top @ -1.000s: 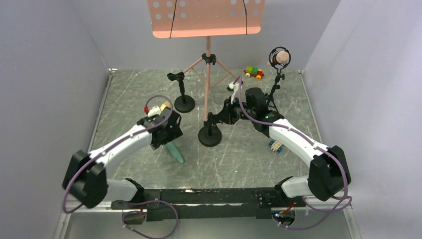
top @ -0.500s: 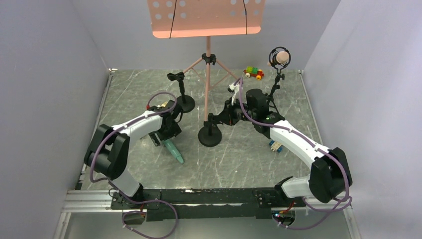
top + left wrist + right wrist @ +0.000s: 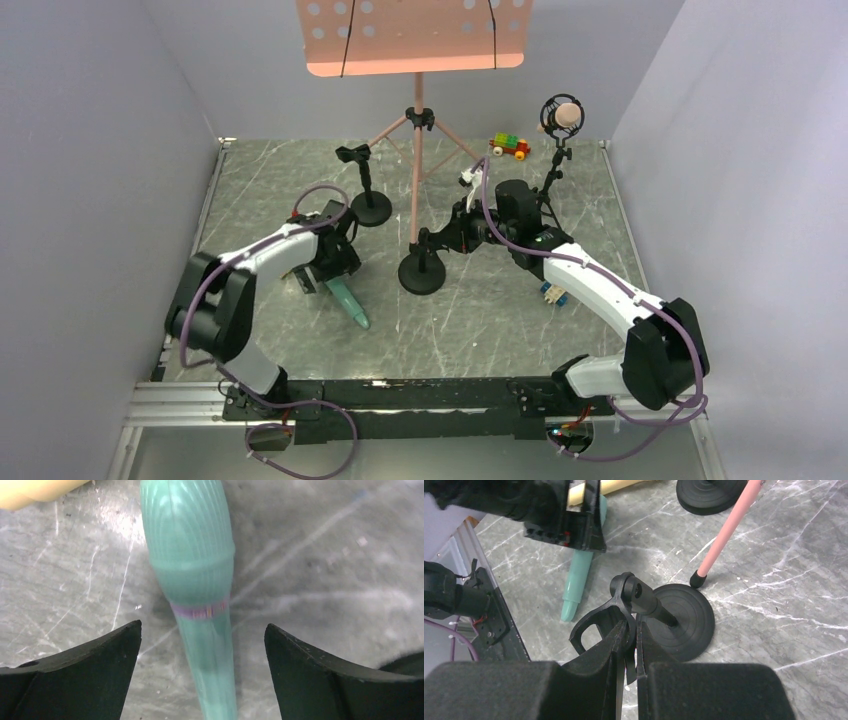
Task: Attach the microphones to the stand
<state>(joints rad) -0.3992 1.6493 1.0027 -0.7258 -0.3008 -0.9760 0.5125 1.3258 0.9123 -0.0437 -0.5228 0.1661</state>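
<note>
Top external view: since a second ago the left arm has folded in on itself. Its elbow has pulled up off the near-left corner, and the left gripper (image 3: 322,275) has settled lower over the teal microphone (image 3: 350,300). The right arm has hardly shifted.

From the left wrist, the left fingers (image 3: 90,675) stand wide apart on either side of the teal microphone's handle. There is bare table between each finger and the plastic, so nothing is gripped. The microphone lies flat, with its ribbed head pointing away from the wrist. The tip of the yellow microphone (image 3: 30,490) lies just beyond it.

The right gripper (image 3: 626,630) is pinched tight on the black clip (image 3: 591,625) at the top of the middle stand (image 3: 421,273), whose round base sits on the table.

The pink microphone (image 3: 565,118) sits up in the holder of the far-right stand (image 3: 553,170). Another short stand (image 3: 368,195) is at left of the pink music stand (image 3: 413,35).

The table (image 3: 250,200) is grey, veined like marble, with plain pale walls on three sides. A brick toy car (image 3: 509,146) sits at the back and a blue brick piece (image 3: 555,292) lies by the right arm.
</note>
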